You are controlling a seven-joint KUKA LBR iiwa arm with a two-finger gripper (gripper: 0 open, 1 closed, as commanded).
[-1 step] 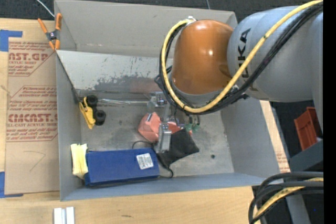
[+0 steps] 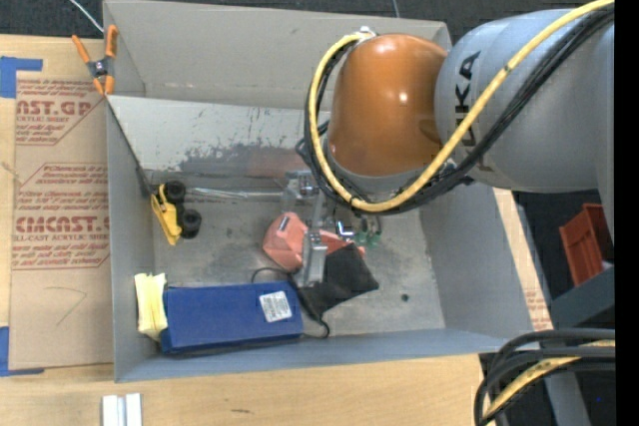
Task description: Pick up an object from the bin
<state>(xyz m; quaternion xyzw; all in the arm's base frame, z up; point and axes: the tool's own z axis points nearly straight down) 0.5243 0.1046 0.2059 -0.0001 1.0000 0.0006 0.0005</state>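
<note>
Approach step of a bin pick, as judged from the pose. The gripper (image 2: pixel 316 264) sits low near the middle of the grey bin (image 2: pixel 200 45), under the arm's orange cover (image 2: pixel 384 105). Whether it is spread or pressed together cannot be told from this angle, and nothing is seen pinched in it.

The likely targets are the two things it stands between. One is a salmon-pink block (image 2: pixel 283 242), touching or just beside it on the view's left. The other is a black soft piece (image 2: pixel 349 276), just beside it on the right. Which of the two it is set on cannot be told.

The next move probably calls for closing on one item alone, then a straight lift clear of the walls.

Other contents are as follows:
- A blue flat box (image 2: pixel 225 316) with a white label lies against the near wall, close to the black piece.
- A yellow pad (image 2: pixel 150 302) lies at the box's left end.
- A yellow-and-black toy (image 2: pixel 168 213) lies by the left wall, well apart.

The close neighbours risk a double grasp or a dragged item.
</note>
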